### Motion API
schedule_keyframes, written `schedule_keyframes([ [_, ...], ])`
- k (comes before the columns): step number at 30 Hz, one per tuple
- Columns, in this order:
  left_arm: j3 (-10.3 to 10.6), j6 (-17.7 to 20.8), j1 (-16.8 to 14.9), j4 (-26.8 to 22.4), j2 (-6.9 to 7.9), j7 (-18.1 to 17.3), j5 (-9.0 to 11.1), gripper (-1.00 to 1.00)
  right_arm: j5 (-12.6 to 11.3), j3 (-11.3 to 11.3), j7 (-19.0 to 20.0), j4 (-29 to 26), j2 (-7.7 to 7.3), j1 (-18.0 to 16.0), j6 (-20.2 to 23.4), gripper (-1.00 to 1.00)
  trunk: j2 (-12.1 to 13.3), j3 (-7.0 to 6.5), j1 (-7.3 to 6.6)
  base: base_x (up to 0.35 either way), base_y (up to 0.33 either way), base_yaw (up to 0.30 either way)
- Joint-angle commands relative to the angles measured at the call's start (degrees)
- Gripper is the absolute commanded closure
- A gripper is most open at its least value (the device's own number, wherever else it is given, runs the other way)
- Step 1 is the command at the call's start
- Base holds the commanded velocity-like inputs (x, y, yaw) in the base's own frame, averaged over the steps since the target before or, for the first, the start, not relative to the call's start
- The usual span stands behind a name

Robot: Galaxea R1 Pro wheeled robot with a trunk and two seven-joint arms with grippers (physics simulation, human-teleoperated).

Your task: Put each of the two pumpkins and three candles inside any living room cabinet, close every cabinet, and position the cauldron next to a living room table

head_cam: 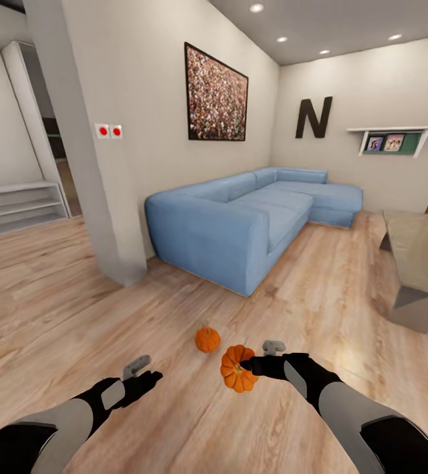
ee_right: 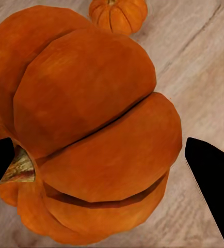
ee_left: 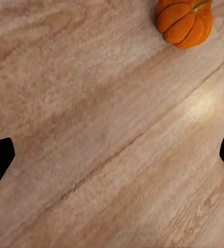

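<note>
The right gripper [head_cam: 245, 366] grips a bumpy orange pumpkin [head_cam: 236, 370] above the smooth wood floor [head_cam: 56, 309]. A second pumpkin [head_cam: 207, 340] sits on the floor nearby, with lots of bare floor around it. The left gripper [head_cam: 153, 377] hangs spread wide, holding nothing. Up close, the right wrist view shows the held pumpkin's tan stem [ee_right: 20, 166].

we see two bright orange ribbed pumpkins, the near pumpkin [head_cam: 236, 368] with a tan stem, the far pumpkin [head_cam: 207, 340] alike. the floor [head_cam: 56, 309] is pale wood grain, the sofa [head_cam: 253, 214] soft blue, the table [head_cam: 421, 253] grey stone. our arms are grey and black, and the wall letter [head_cam: 314, 117] is black.
</note>
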State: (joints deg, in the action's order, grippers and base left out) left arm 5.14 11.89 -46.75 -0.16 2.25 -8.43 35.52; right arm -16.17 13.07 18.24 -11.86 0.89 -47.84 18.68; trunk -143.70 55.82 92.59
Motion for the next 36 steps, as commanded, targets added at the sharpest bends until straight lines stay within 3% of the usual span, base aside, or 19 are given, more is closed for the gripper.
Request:
schedule_keyframes([
  [1, 0.5, 0.2, 0.0, 0.0, 0.03, -0.2, 0.6, -1.0, -0.8, 0.2, -0.1, -0.1, 0.0, -0.1, 0.3, 1.0, 0.0, 0.0, 0.01, 0.266, 0.245, -0.258],
  [13, 0.5, 0.1, 0.0, 0.0, -0.04, -0.2, 0.6, -1.0, -0.9, -0.1, 0.0, -0.1, -0.01, -0.1, 0.4, 1.0, 0.0, -0.64, 0.01, 0.234, 0.247, -0.258],
  [28, 0.5, 0.0, 0.0, -0.1, -0.06, -0.2, 0.6, -1.0, -0.9, -0.1, 0.0, -0.1, -0.02, -0.1, 0.4, 1.0, 0.0, -1.36, 0.01, 0.04, 0.023, -0.26],
  [36, 0.5, 0.0, 0.0, -0.1, -0.06, -0.2, 0.6, -1.0, -0.9, -0.1, 0.0, -0.1, -0.02, -0.1, 0.4, 1.0, 0.0, -1.59, 0.01, 0.126, 0.193, -0.27],
])
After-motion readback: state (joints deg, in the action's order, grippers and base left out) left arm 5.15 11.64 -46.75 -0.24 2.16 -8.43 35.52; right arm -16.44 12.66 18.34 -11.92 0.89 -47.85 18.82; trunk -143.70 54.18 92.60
